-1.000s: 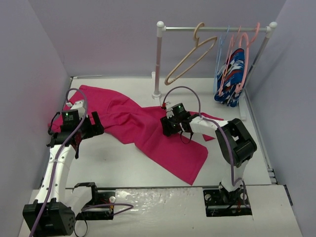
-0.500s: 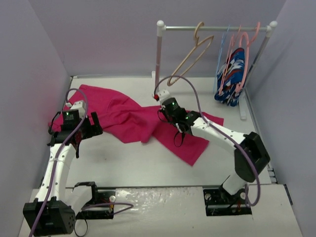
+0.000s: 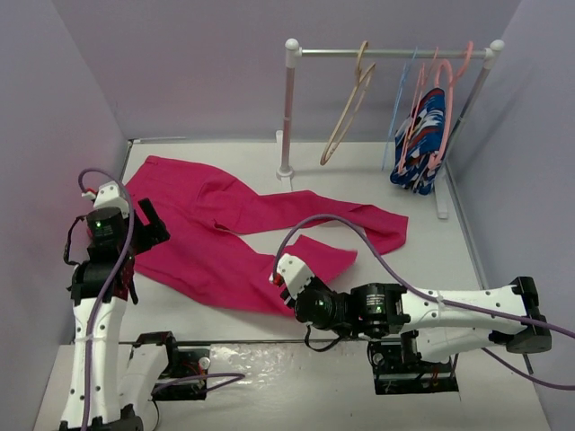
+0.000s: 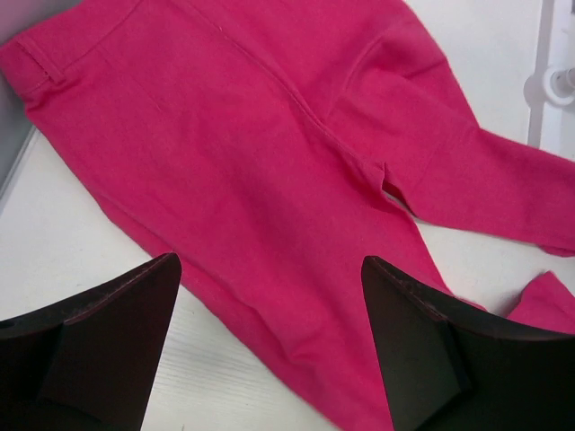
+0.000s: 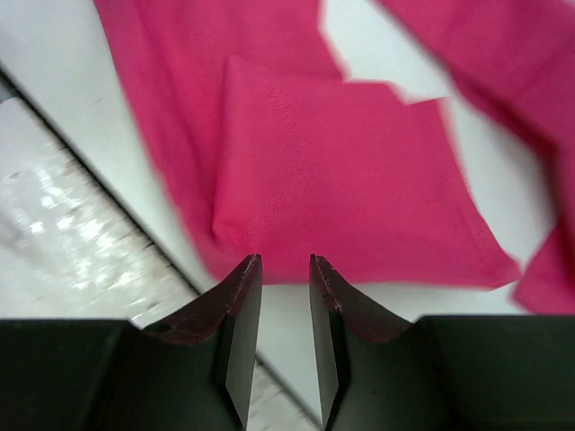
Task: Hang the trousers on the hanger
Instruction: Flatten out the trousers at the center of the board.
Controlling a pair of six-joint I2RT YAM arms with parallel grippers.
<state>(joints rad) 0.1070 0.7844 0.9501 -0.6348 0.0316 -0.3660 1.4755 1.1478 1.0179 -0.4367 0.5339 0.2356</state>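
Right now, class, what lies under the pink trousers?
The trousers lie spread on the white table, which shows around them. Anything beneath the cloth is covered from view.

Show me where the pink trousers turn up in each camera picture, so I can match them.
Top external: trousers spread across the middle, waist at left.
Left wrist: trousers fill most of the frame.
Right wrist: trousers, one folded leg end across the middle.
Shared landmark: the bare white gap between the two legs.
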